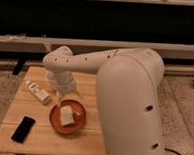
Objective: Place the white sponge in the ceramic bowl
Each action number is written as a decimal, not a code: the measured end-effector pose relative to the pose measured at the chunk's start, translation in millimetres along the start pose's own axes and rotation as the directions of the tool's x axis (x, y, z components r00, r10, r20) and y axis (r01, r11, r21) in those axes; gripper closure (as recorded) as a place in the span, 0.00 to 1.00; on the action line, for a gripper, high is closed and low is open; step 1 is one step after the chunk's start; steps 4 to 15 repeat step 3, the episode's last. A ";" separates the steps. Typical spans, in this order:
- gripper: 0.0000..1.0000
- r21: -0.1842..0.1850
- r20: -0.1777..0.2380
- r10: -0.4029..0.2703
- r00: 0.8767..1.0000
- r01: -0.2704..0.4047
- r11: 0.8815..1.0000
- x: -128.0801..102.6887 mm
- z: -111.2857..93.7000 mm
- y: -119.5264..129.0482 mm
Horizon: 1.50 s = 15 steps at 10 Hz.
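Observation:
The white sponge (66,115) is a small cream block lying inside the ceramic bowl (54,122), a round orange-red dish on the wooden table (16,106). My gripper (64,97) hangs from the white arm just above the bowl's far rim, a little above and behind the sponge. The sponge shows whole, apart from the gripper. The arm's large white body fills the right of the camera view and hides the table's right side.
A white bottle with a printed label (38,92) lies on the table left of the bowl. A black phone (23,129) lies near the front left corner. A dark wall with pale rails runs behind the table.

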 end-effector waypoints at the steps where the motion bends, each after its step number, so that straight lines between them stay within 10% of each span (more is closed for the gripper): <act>1: 0.01 -0.002 0.002 0.000 1.000 0.000 1.000 0.2 -1.9 -0.5; 15: 0.01 0.000 0.001 -0.006 1.000 0.006 1.000 -1.3 -3.9 0.5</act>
